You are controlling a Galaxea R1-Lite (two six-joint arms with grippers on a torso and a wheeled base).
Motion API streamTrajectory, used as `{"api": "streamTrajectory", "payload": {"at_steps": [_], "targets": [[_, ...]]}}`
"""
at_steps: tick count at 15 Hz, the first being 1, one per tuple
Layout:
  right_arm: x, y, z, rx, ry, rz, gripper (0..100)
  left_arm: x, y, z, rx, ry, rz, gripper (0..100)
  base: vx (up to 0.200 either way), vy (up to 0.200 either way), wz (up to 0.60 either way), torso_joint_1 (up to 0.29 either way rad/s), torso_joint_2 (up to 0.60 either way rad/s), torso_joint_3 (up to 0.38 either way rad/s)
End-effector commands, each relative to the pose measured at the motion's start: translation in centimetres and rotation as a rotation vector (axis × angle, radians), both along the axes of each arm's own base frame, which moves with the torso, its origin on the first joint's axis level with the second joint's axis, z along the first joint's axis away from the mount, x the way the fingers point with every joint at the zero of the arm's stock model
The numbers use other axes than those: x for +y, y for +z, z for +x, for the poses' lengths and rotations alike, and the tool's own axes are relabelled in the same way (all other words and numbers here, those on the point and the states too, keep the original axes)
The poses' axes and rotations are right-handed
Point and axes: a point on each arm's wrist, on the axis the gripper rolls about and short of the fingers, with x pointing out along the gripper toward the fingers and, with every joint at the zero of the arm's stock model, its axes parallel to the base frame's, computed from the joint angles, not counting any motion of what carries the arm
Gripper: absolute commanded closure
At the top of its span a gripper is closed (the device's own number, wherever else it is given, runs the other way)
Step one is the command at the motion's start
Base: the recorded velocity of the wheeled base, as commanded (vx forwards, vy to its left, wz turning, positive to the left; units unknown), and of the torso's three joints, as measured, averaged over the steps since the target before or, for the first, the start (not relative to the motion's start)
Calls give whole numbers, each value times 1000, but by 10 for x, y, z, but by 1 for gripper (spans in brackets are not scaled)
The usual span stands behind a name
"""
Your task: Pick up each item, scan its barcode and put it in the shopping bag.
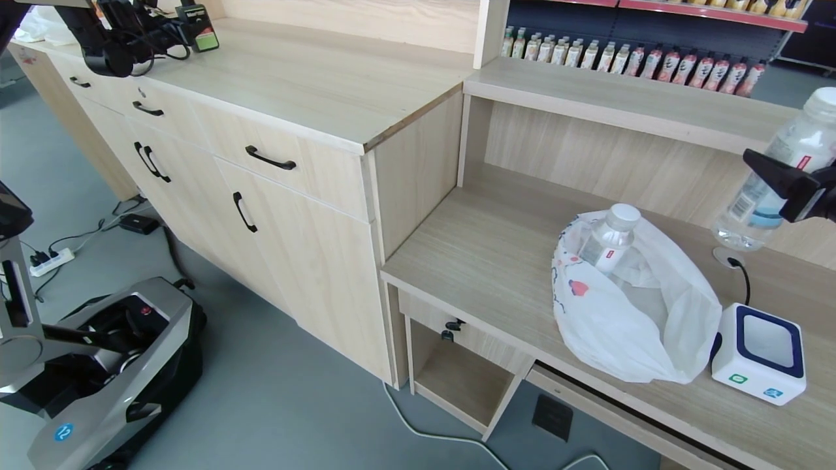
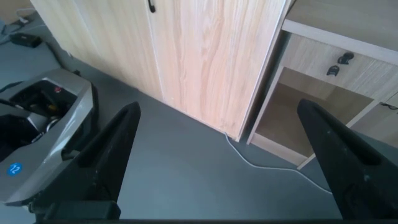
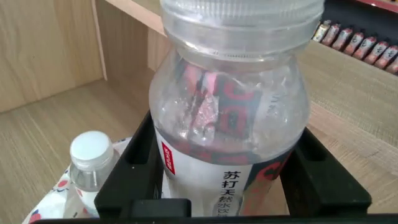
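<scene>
Two bottles noted. Left gripper (image 2: 217, 115) released, fingers spread wide above the floor. One bottle (image 1: 610, 238) stands in the white bag (image 1: 627, 313) on the counter (image 1: 483, 261). Scanner (image 1: 761, 352) sits just beside the bag. Right gripper (image 1: 784, 183) grasps the second bottle (image 1: 793, 147), held aloft right of the bag.

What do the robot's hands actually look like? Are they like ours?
No: each is a plain two-fingered clamp. The left gripper has matte black fingers, broad at the base, tapering to blunt tips. The right gripper is the same black, angular build.
</scene>
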Motion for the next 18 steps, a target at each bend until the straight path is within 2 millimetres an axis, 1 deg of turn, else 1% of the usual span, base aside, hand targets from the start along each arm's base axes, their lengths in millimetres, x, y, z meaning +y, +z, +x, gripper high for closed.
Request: {"api": "streamTrajectory", "payload": {"at_steps": [1, 3, 4, 6, 8, 9, 11, 14, 18], "targets": [[-13, -24, 30, 80, -19, 38, 100, 0, 0, 0, -1, 0, 0, 0, 0, 0, 0, 0, 0, 0], [-16, -38, 43, 124, -10, 96, 100, 0, 0, 0, -1, 0, 0, 0, 0, 0, 0, 0, 0, 0], [-13, -43, 48, 136, 7, 119, 100, 0, 0, 0, -1, 0, 0, 0, 0, 0, 0, 0, 0, 0], [-6, -58, 61, 172, 42, 129, 100, 0, 0, 0, -1, 0, 0, 0, 0, 0, 0, 0, 0, 0], [3, -65, 70, 157, 75, 123, 100, 0, 0, 0, -1, 0, 0, 0, 0, 0, 0, 0, 0, 0], [13, -74, 79, 136, 111, 113, 100, 0, 0, 0, -1, -2, 0, 0, 0, 0, 0, 0, 0, 0], [20, -83, 89, 118, 135, 104, 100, 0, 0, 0, -1, 0, 0, 0, 0, 0, 0, 0, 0, 0], [19, -96, 100, 109, 139, 102, 100, 0, 0, 0, -1, 0, 0, 0, 0, 0, 0, 0, 0, 0], [17, -106, 117, 63, 142, 92, 100, 0, 0, 0, -1, -2, 0, 0, 0, 0, 0, 0, 0, 0]]}}
